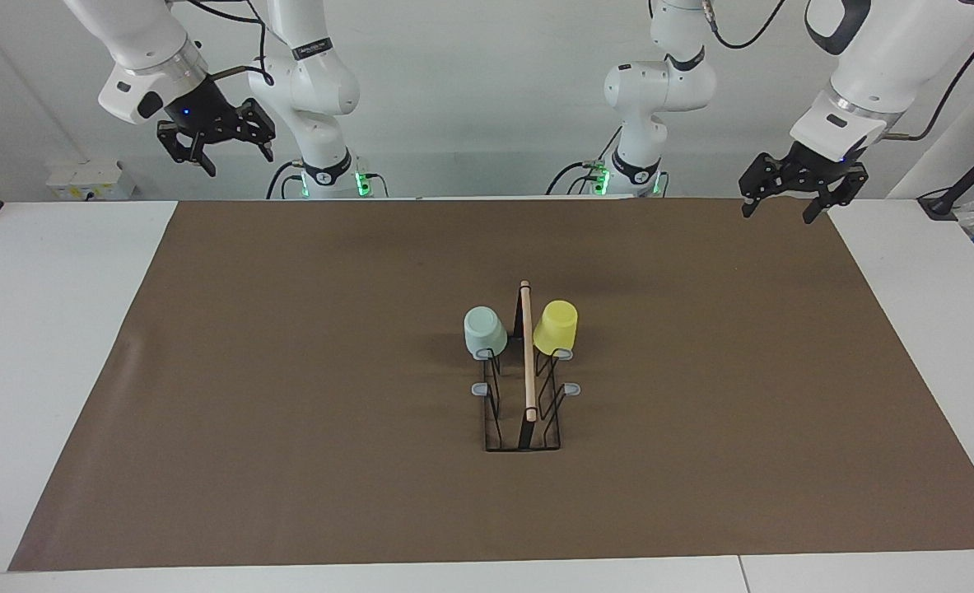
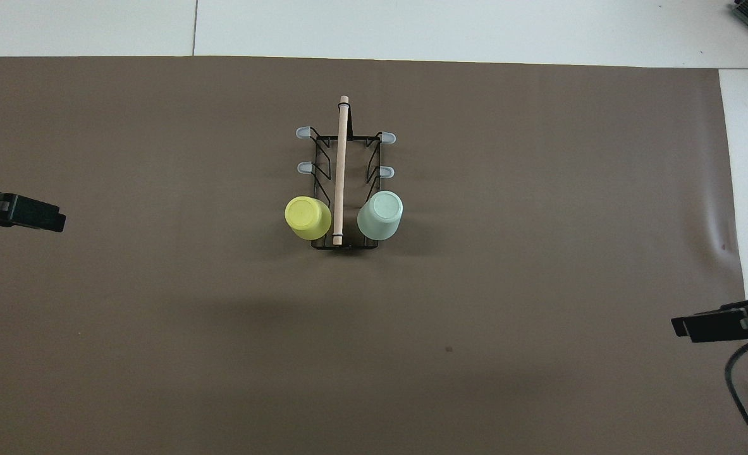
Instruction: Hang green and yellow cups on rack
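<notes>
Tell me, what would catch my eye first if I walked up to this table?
Two bright cups, a yellow cup and a mint green cup, hang upside down on a black wire rack with a wooden handle, in the middle of a brown mat. They sit on the pegs nearest the robots, one on each side of the handle. Above the mat's corners at the robots' end, the left gripper and right gripper hang open and empty.
</notes>
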